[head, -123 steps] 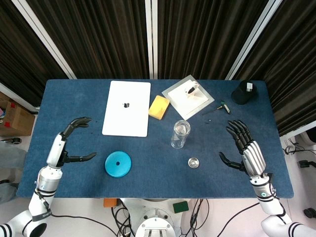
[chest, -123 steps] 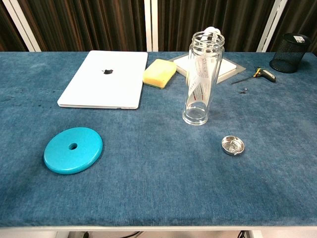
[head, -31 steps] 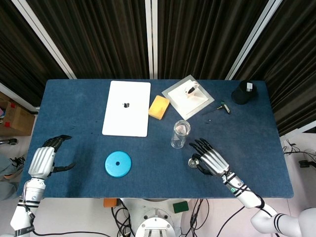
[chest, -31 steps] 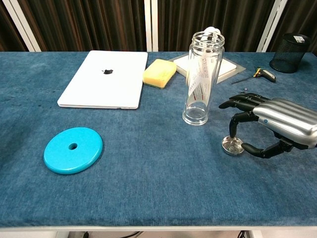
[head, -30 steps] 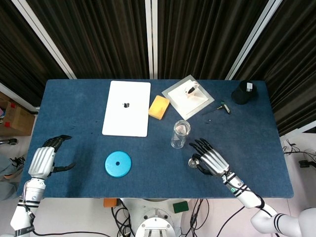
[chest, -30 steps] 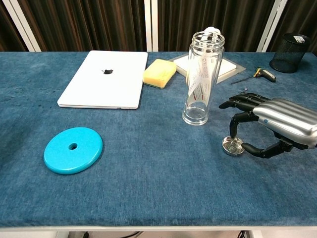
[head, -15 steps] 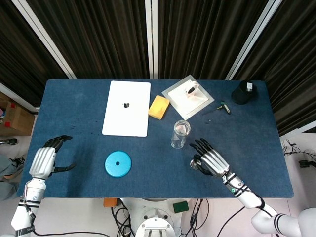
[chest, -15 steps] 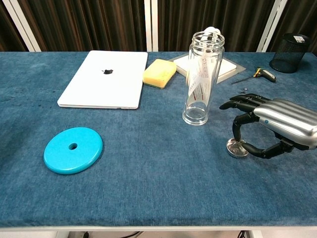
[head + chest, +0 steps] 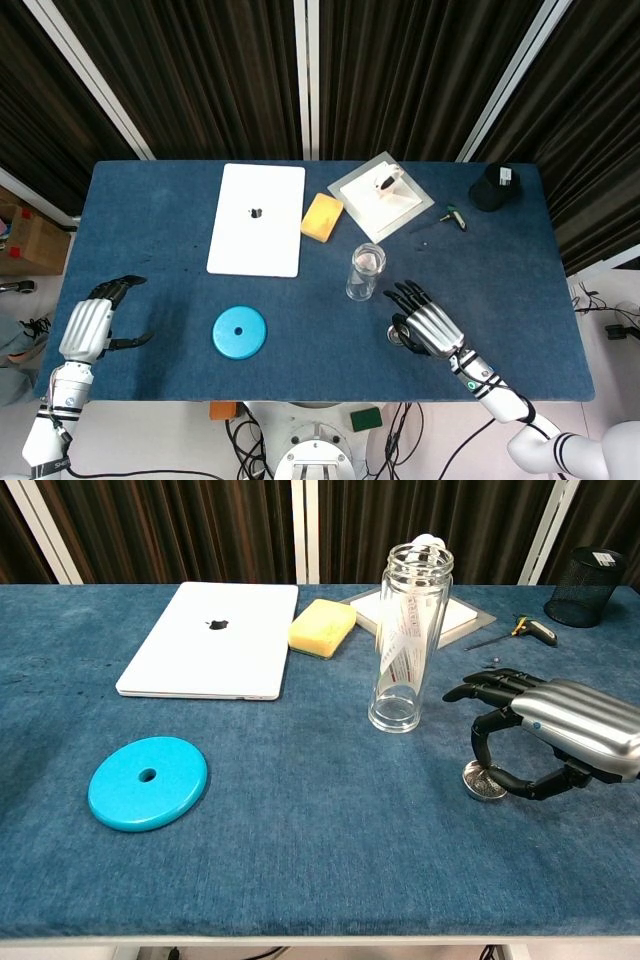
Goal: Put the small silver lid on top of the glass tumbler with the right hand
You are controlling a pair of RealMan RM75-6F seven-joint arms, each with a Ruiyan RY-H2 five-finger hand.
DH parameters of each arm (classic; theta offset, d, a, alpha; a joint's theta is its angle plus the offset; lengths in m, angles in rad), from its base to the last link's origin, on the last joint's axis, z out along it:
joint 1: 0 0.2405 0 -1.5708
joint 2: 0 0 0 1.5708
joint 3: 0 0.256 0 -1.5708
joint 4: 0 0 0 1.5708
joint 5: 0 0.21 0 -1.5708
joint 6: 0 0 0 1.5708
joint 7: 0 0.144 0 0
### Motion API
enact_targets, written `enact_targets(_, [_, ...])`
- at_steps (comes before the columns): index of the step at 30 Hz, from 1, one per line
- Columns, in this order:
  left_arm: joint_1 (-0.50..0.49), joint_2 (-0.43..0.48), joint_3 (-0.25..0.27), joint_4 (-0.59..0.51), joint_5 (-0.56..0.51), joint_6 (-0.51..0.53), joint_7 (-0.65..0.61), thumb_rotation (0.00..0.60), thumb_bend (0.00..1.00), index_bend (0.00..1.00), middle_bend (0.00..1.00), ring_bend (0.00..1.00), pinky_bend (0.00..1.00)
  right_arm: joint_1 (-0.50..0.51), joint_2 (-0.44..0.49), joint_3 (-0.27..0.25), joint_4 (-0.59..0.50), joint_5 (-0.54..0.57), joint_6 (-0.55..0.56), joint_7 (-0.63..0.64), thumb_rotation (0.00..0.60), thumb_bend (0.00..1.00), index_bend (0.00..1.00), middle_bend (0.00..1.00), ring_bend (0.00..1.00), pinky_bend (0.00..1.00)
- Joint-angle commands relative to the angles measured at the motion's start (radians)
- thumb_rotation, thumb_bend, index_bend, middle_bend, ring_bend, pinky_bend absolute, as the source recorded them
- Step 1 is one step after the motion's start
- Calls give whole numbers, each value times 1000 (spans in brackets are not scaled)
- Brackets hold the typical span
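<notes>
**Right hand pinching the little lid, tumbler open beside it**

Biggest thing here is the blue worktop point(image 9: 300, 860), with dark curtains behind it. On the far half sits a closed white laptop point(image 9: 212, 640), and just to its right a yellow sponge point(image 9: 322, 627). To the right of the sponge is a white square pad point(image 9: 381, 194) with some small object on it that I can't make out. A black mesh cup point(image 9: 581, 573) stands in the far right corner, with a small black-handled tool point(image 9: 525, 629) lying near it.

The right hand point(image 9: 560, 730) is low over the worktop on the right side, palm down. Its thumb and one finger are pinching the small silver lid point(image 9: 483, 781), while the other fingers point(image 9: 480, 685) stretch out toward the tumbler. The lid looks tilted, with its lower edge at or just above the cloth; can't tell if it's actually off the surface.

The left hand point(image 9: 92, 322) only shows in the head view, at the near left edge of the worktop, fingers loosely curled, thumb apart, holding nothing.

The glass tumbler point(image 9: 408, 640) stands upright around the middle, mouth uncovered, just left of the right hand and not touching it. There's a printed label inside. A teal disc point(image 9: 147, 781) with a centre hole lies flat at the near left, well apart from everything else.
</notes>
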Motion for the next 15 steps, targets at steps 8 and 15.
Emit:
enact_targets(8, [2,2,1,-1,1,0,-1,600,35,215,216,195,206,-13,24,7,-13,0,47,18,600,435,586,94,0,0])
enact_targets(15, [3,5,1,0,1,-1,-4,600,34,215,216,195,206,-44,103,50,-68,24,146,71,600,436,603,95,0,0])
